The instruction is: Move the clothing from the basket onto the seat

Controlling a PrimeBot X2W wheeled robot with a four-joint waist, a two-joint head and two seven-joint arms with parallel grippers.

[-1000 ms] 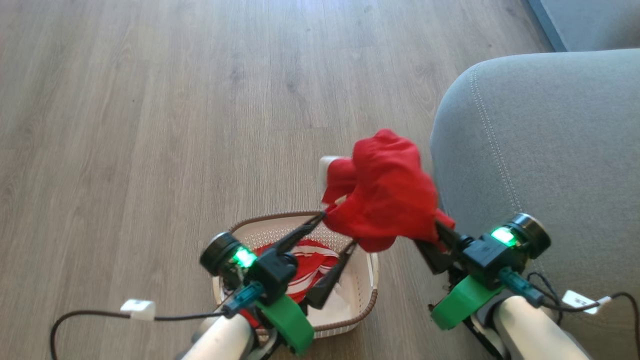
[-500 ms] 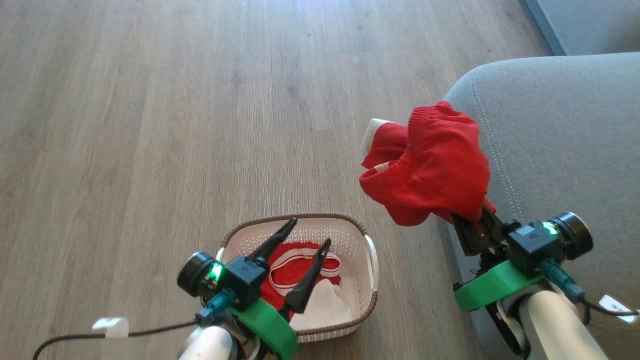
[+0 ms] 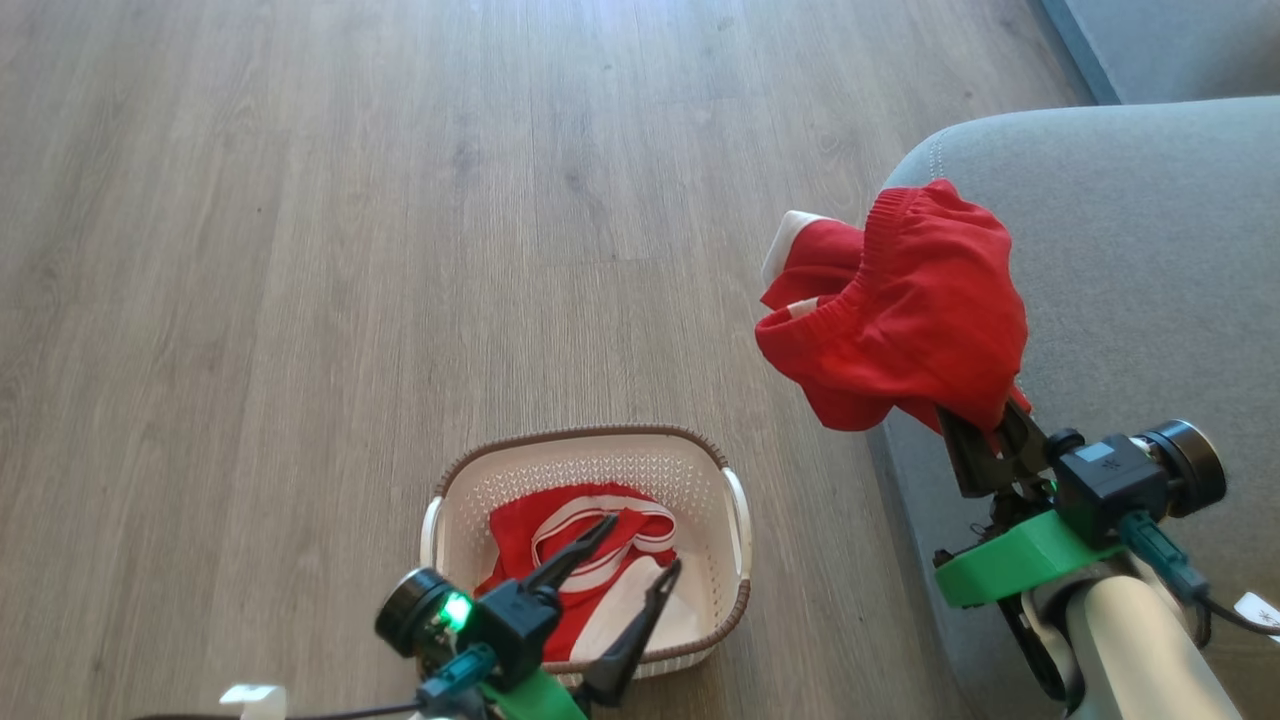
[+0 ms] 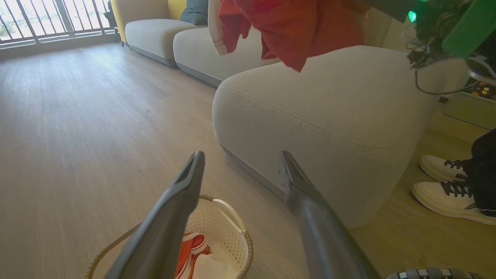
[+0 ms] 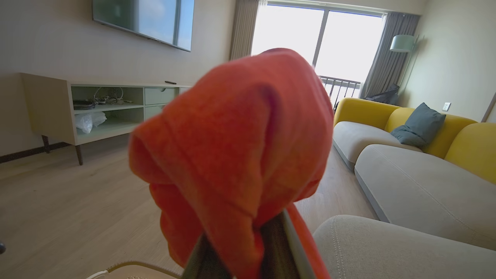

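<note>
- Daylight pours in; in the right wrist view the window burns out to white.
- The floor in the head view is evenly lit, with faint, soft shadows beside the basket.
- The red garment sits close to the right wrist lens and looks soft, perhaps out of focus.
- In the left wrist view, lines bow near the edges; the fingers of the left claw are blurred.

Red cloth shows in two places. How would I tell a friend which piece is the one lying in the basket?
Find the large grey fabric sofa seat, then the small white perforated plastic basket with a brown rim on the wooden floor beside it. Inside lies a crumpled red garment. Unlike the red bundle held in the air, it carries a white striped band.
</note>
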